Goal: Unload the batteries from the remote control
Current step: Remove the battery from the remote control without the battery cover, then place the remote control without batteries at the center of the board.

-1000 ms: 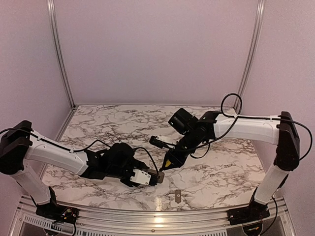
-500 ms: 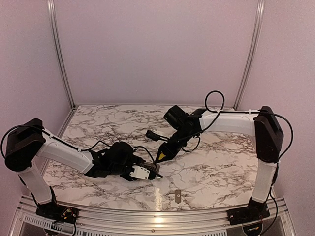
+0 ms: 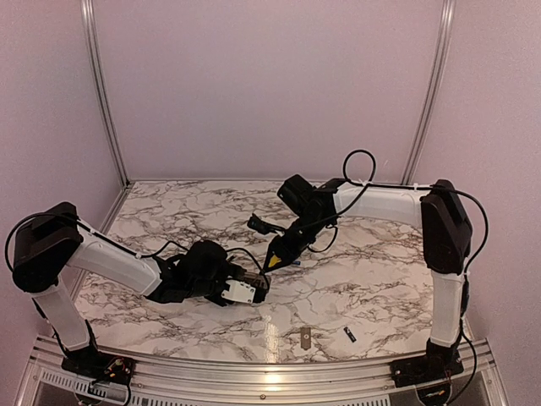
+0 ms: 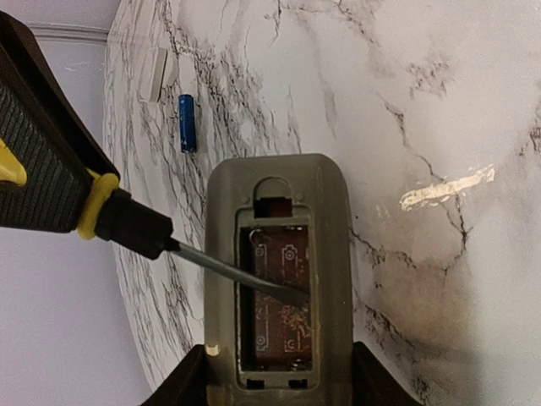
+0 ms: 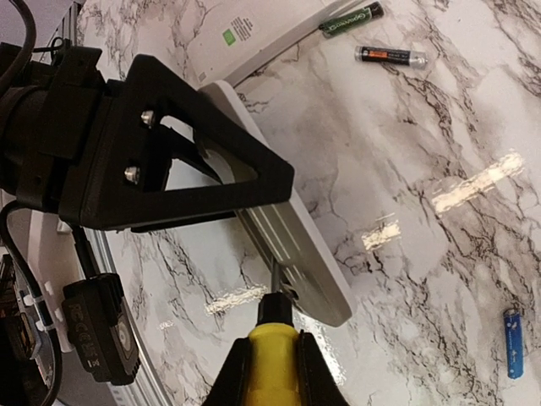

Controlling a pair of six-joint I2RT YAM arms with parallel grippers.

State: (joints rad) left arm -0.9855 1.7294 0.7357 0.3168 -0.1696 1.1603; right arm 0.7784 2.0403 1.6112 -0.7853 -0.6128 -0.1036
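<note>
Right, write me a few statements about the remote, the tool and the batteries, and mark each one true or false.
1. The left gripper is empty. False: it holds the remote.
2. The remote's battery compartment is uncovered. True.
3. The screwdriver lies on the table. False: the right gripper grips its yellow handle, and its tip is inside the compartment.
4. A blue battery lies on the table, apart from the remote. True.
5. Batteries fill the compartment. False: the left wrist view shows none in it.
</note>
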